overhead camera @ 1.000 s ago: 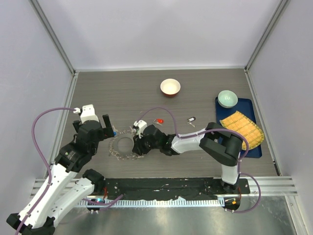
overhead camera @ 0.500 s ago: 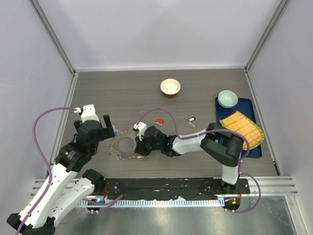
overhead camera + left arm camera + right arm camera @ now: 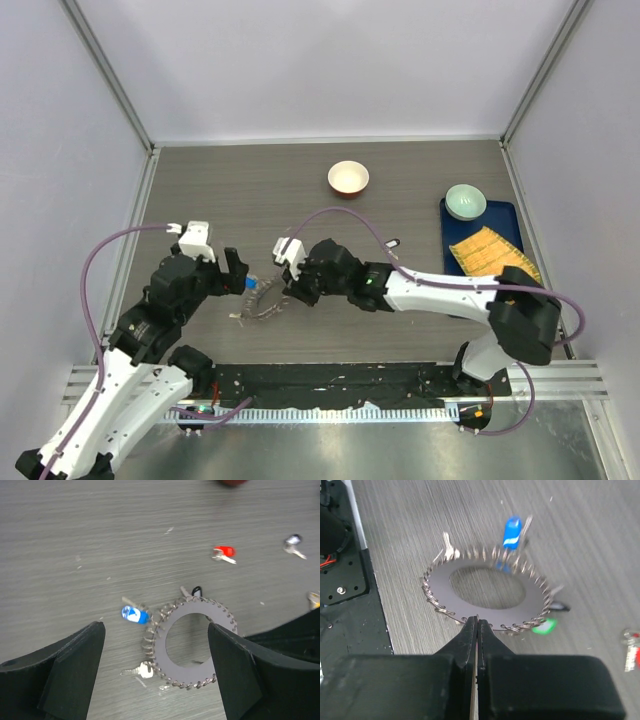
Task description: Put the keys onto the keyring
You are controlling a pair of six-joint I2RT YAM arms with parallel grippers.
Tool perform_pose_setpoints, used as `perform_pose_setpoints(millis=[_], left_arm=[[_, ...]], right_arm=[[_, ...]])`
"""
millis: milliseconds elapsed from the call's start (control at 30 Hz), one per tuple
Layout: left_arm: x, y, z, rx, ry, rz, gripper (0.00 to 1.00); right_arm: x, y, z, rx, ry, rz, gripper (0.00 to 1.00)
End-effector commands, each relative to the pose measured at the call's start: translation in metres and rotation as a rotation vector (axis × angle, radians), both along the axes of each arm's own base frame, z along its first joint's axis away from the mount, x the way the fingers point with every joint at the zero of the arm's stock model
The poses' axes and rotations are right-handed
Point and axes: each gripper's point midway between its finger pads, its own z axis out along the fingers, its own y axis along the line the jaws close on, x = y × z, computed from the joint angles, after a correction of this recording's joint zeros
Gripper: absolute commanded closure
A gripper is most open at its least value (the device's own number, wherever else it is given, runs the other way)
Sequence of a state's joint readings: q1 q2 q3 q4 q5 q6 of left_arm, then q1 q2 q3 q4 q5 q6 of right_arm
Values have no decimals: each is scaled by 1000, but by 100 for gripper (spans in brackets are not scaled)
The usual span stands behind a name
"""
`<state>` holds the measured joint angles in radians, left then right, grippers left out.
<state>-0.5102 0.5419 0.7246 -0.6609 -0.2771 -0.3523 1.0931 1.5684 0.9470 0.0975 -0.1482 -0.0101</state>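
The keyring [image 3: 262,300] is a thin grey disc fringed with small silvery rings, at the table's near left centre. My right gripper [image 3: 290,286] is shut on its near edge [image 3: 477,620] and holds it tilted off the table. A blue key [image 3: 512,531], a green key [image 3: 543,626] and a black key [image 3: 559,607] hang at its edge [image 3: 485,587]. My left gripper [image 3: 156,630] is open and empty above the ring [image 3: 192,650]; a plain silver key [image 3: 139,670] hangs there. A red key [image 3: 223,552] and a dark-headed key [image 3: 292,541] lie loose beyond.
A red-and-cream bowl [image 3: 348,178] stands at the back centre. A teal bowl [image 3: 465,201] and a yellow mat [image 3: 488,252] rest on a blue tray [image 3: 505,215] at the right. The black mounting rail [image 3: 340,380] runs along the near edge.
My right arm has risen with the keyring's edge in its jaws, so the ring now stands tilted. My left gripper has moved right, closer to the ring.
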Motion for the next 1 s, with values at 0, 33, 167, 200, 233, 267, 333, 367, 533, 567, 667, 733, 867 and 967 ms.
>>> perform_pose_setpoints(millis=[0,33,167,200,233,267,333,367,533,567,667,733,867,967], left_arm=[[-5,-44,33,-62,-167,-300,14],[-15,-61,36,-94,-181,-412,16],[-34,-98,50,-161,-266,-671,20],[-36,-104,49,-171,-261,-709,23],[-39,-109,51,-173,-270,-752,25],[-47,-118,55,-192,-280,-825,27],[-47,-125,51,-187,-259,-880,29],[-51,-131,53,-194,-253,-925,29],[-56,-150,49,-228,-196,-1052,33],[-54,-152,48,-226,-198,-1048,35],[-49,-158,42,-220,-182,-1047,42],[-53,-163,39,-231,-167,-1067,46],[-59,-170,34,-231,-159,-1120,48],[-62,-172,30,-221,-155,-1148,50]], right_arm=[[-7,-9,66,23,-179,130,99],[-8,-11,75,24,-212,156,99],[-15,-28,114,54,-291,183,99],[-17,-32,118,57,-296,183,99],[-18,-35,122,66,-303,181,99],[-19,-37,128,79,-311,179,99],[-23,-44,137,106,-324,175,99],[-25,-46,140,113,-326,175,99],[-26,-56,139,114,-340,159,99],[-26,-56,138,114,-339,157,99],[-25,-57,132,102,-339,156,99],[-25,-56,130,105,-341,157,99],[-25,-54,128,106,-334,162,99],[-25,-53,128,112,-333,168,99]])
